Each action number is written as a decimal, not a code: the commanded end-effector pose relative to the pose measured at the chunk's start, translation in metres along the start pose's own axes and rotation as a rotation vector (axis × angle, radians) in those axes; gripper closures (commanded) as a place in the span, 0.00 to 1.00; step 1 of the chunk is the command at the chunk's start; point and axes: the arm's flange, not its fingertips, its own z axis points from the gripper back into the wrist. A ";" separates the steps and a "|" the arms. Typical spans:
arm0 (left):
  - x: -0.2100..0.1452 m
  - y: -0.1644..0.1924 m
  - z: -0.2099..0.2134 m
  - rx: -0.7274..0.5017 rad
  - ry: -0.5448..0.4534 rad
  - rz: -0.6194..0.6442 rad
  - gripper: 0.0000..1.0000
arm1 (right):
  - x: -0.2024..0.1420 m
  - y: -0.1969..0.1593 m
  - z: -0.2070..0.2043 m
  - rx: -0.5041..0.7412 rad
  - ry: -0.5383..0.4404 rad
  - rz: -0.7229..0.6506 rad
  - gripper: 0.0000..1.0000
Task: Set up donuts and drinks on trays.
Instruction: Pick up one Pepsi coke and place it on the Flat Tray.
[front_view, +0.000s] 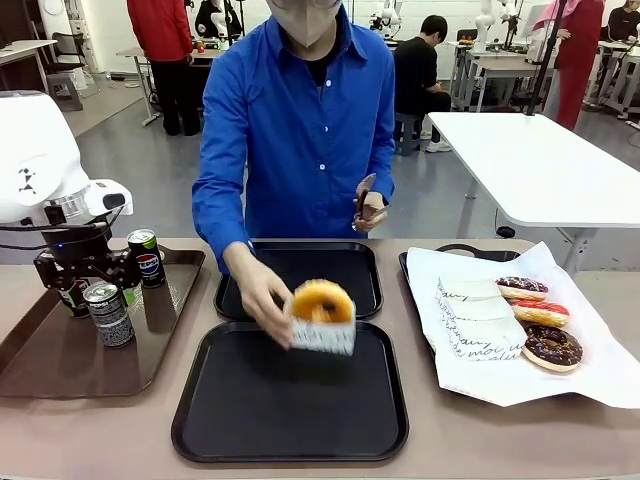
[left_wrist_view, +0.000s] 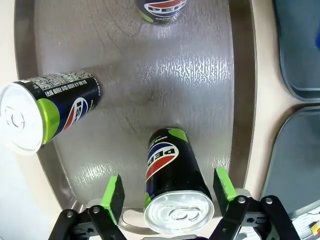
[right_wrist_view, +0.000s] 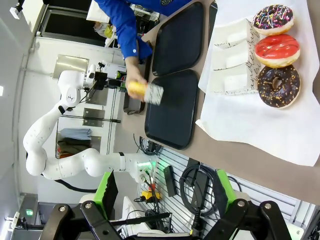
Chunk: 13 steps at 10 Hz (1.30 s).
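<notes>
**Front view:** A person in a blue shirt holds a sleeved glazed donut (front_view: 322, 302) in one hand (front_view: 258, 295) just above the near black tray (front_view: 290, 440), with the far black tray (front_view: 300, 250) behind it. 3 more donuts (front_view: 540, 313) lie on white paper (front_view: 500, 385) to the robot's right. On the robot's left, the left gripper (front_view: 85, 278) hangs low over the brown tray (front_view: 60, 370), down among the cans.

**Left wrist view:** The left gripper straddles 1 upright can (left_wrist_view: 167, 160), with a green pad (left_wrist_view: 114, 192) on either side. The jaws stand apart and a gap shows on at least 1 side, so no grip is evident yet. 2 other cans (left_wrist_view: 55, 107) stand near on the same tray.

**Right wrist view:** The right gripper (right_wrist_view: 167, 190) waits well away from the table, its jaws wide with nothing between them. It looks across at both black trays and the 3 donuts on paper.

**The likely hazards:** The can sits nearer 1 pad than the other, so a closing squeeze could shove or tip it before both pads bite. A tipped can could roll into its neighbours. The drink must also travel toward the black trays, where the person's hand is at work — a crossing path there risks a bump.
</notes>
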 end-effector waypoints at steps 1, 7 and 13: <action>0.000 0.000 0.004 -0.017 -0.003 0.003 0.59 | 0.000 0.000 0.000 0.020 -0.008 0.017 0.00; 0.002 0.001 0.008 -0.023 0.032 0.020 1.00 | 0.000 0.000 0.000 0.020 -0.008 0.017 0.00; -0.049 -0.013 0.095 0.007 0.097 -0.076 1.00 | 0.000 0.000 0.000 0.020 -0.008 0.017 0.00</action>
